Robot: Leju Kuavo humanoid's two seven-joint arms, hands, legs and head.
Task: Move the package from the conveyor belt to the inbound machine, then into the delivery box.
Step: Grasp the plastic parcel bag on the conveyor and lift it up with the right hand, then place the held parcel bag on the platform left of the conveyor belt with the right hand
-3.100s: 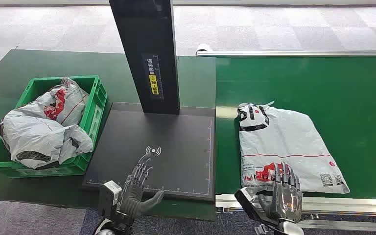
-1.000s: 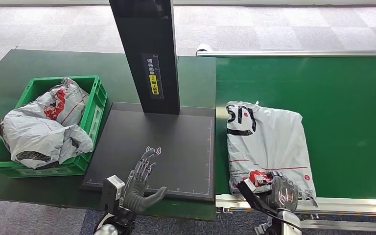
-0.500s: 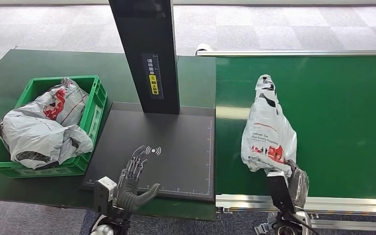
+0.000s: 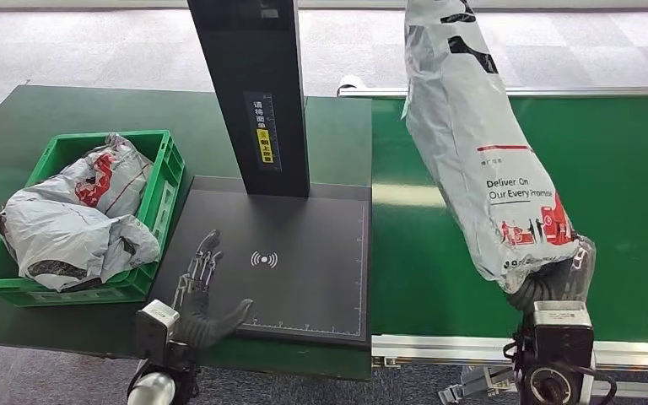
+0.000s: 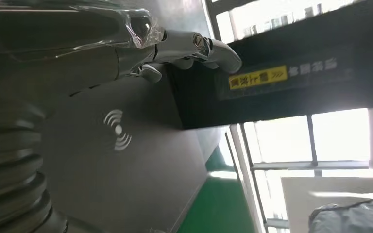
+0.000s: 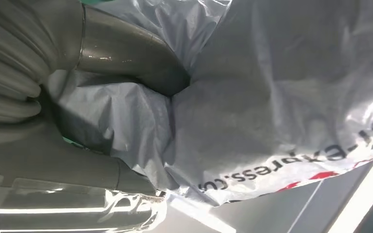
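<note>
The smooth green belt (image 4: pixel 633 211) lies right of the matte black scanner (image 4: pixel 304 253), whose post bears a yellow label. Above the belt, the crinkled grey plastic package (image 4: pixel 481 143), printed "Deliver On Our Every Promise", hangs lifted, right hand (image 4: pixel 557 283) fingers clamped on it. Over the scanner, the left hand (image 4: pixel 198 299) fingers spread apart.

The right hand (image 4: pixel 557 283) has gripped the package (image 4: pixel 481 143) and lifted it upright off the conveyor belt (image 4: pixel 624 186).

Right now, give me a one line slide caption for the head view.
Right hand holds a grey package raised above the conveyor belt; left hand open over the inbound machine.
</note>
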